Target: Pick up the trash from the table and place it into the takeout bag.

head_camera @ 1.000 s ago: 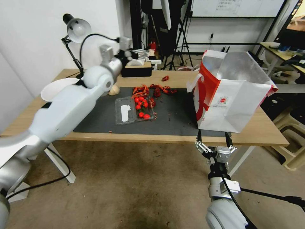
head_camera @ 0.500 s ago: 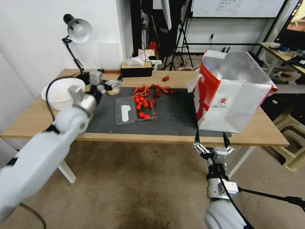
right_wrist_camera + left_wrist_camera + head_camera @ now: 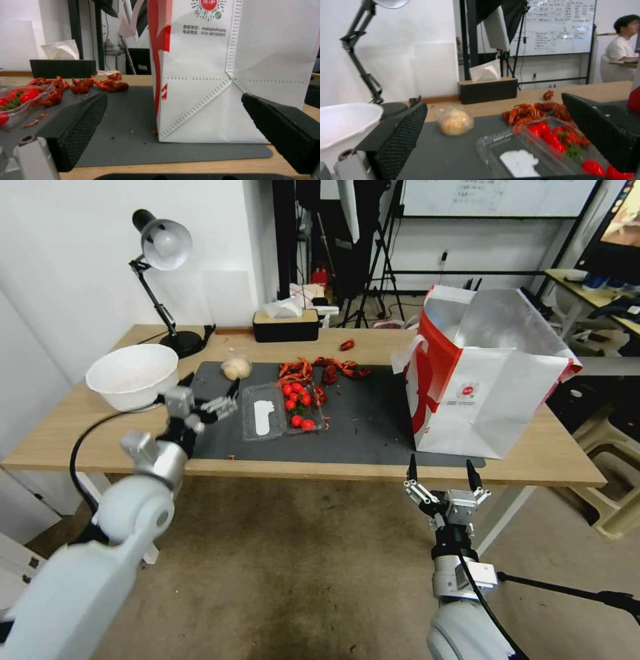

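With my left gripper spread wide and empty, I judge the plastic-wrapped beige ball light and yielding, best pinched across its middle.

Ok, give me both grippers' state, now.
Left gripper: open, empty, over the table's near-left part.
Right gripper: open, empty, at the table's near edge.

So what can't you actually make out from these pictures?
- Inside of the takeout bag: in the head view its own walls hide the bottom.
- Bag's top: cut off by the right wrist view's upper edge.
- Whiteboard writing: too small, left wrist view.
- Beige ball: what it is stays unclear.
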{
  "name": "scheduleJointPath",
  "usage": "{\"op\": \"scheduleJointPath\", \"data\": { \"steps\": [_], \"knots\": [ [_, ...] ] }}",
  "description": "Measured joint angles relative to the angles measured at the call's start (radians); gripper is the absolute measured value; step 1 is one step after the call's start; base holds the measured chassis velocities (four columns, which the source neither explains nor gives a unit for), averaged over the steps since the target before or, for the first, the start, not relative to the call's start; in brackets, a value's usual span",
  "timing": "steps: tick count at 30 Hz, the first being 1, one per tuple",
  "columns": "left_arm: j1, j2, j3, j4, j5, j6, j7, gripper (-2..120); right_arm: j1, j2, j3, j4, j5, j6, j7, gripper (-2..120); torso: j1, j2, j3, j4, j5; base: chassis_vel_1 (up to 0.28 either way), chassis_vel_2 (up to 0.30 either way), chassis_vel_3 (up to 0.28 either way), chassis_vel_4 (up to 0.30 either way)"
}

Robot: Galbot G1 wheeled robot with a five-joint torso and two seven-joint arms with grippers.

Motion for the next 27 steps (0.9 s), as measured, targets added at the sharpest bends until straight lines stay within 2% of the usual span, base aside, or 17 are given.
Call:
{"op": "scheduleJointPath", "data": {
  "steps": [8, 11, 14, 15, 19, 27],
  "knots": [
    [0.119, -0.063, -0.037, -0.036, 0.075, -0.044, 0.002, 100, 0.000, 0.004, -0.003, 0.000, -0.002, 0.001, -0.003, 100, 0.000, 0.000, 0.000, -0.0001, 0.0001, 0.000, 0.000, 0.000, 0.000],
    [0.174, -0.107, -0.045, -0.043, 0.115, -0.075, 0.001, 100, 0.000, 0.004, -0.008, -0.001, -0.005, 0.001, -0.005, 100, 0.000, 0.000, 0.000, 0.0001, 0.0000, 0.000, 0.000, 0.000, 0.000],
    [0.177, -0.109, -0.045, -0.043, 0.118, -0.078, 0.001, 100, 0.000, 0.004, -0.008, -0.001, -0.005, 0.001, -0.005, 100, 0.000, 0.000, 0.000, 0.0001, 0.0000, 0.000, 0.000, 0.000, 0.000],
    [0.206, -0.135, -0.045, -0.043, 0.139, -0.096, 0.001, 100, -0.001, 0.006, -0.011, -0.002, -0.007, 0.002, -0.005, 100, 0.000, 0.000, 0.000, -0.0001, -0.0001, 0.000, 0.000, 0.000, 0.000],
    [0.233, -0.162, -0.045, -0.042, 0.156, -0.111, 0.000, 100, -0.003, 0.006, -0.013, -0.003, -0.010, 0.002, -0.005, 100, 0.000, 0.000, 0.000, -0.0001, 0.0000, 0.000, 0.000, 0.000, 0.000],
    [0.270, -0.184, -0.040, -0.018, 0.179, -0.131, 0.001, 100, -0.005, 0.004, -0.014, -0.003, -0.010, 0.005, -0.006, 100, 0.000, 0.000, 0.000, 0.0000, 0.0000, 0.000, 0.000, 0.000, 0.000]
  ]
}}
